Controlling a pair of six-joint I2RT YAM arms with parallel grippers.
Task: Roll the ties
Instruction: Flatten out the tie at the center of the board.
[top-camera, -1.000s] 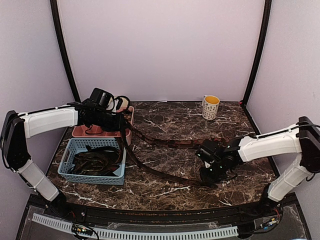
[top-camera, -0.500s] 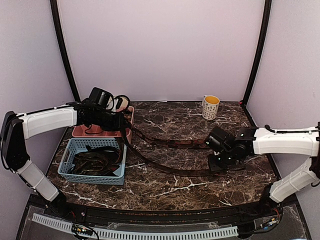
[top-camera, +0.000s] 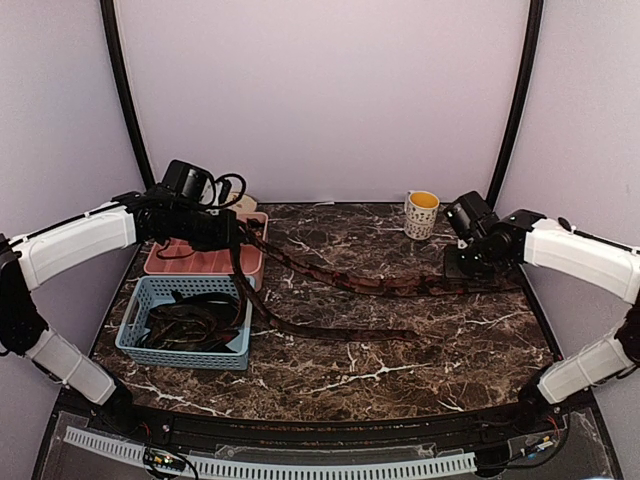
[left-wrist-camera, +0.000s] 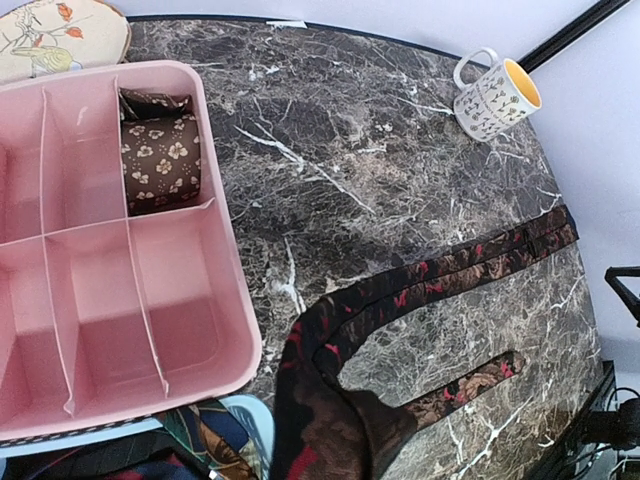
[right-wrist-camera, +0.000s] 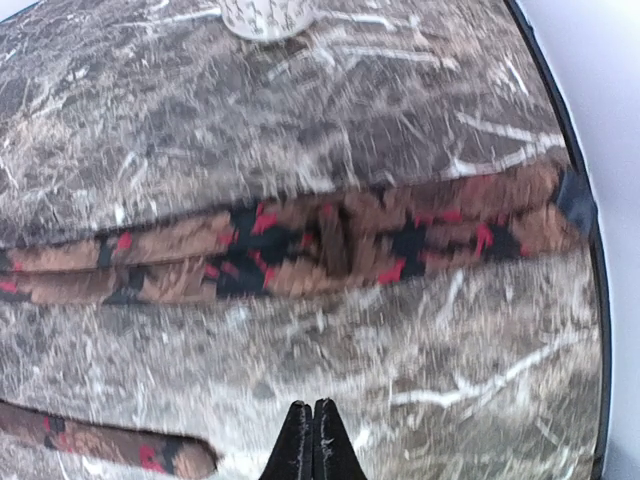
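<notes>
A long reddish-brown patterned tie (top-camera: 380, 285) lies folded double across the marble table, and its wide end reaches the right side (left-wrist-camera: 450, 275) (right-wrist-camera: 330, 245). Its narrow end (top-camera: 390, 335) lies nearer the front. My left gripper (top-camera: 230, 240) is beside the pink tray (top-camera: 190, 262), shut on the tie's bunched left part (left-wrist-camera: 330, 430), which hides its fingers. My right gripper (right-wrist-camera: 312, 408) hovers shut and empty by the tie's right portion (top-camera: 463, 265). A rolled brown flowered tie (left-wrist-camera: 160, 160) sits in one tray compartment.
A blue basket (top-camera: 180, 355) holding several loose ties stands front left, next to the pink tray (left-wrist-camera: 225, 250). A white mug (top-camera: 421, 213) is at the back right. A cream patterned item (left-wrist-camera: 60, 35) lies behind the tray. Black frame posts flank the table.
My right gripper shut and swung from right of the table's centre to the back right. The tie's narrow end now lies further back. My left gripper shifted slightly back.
</notes>
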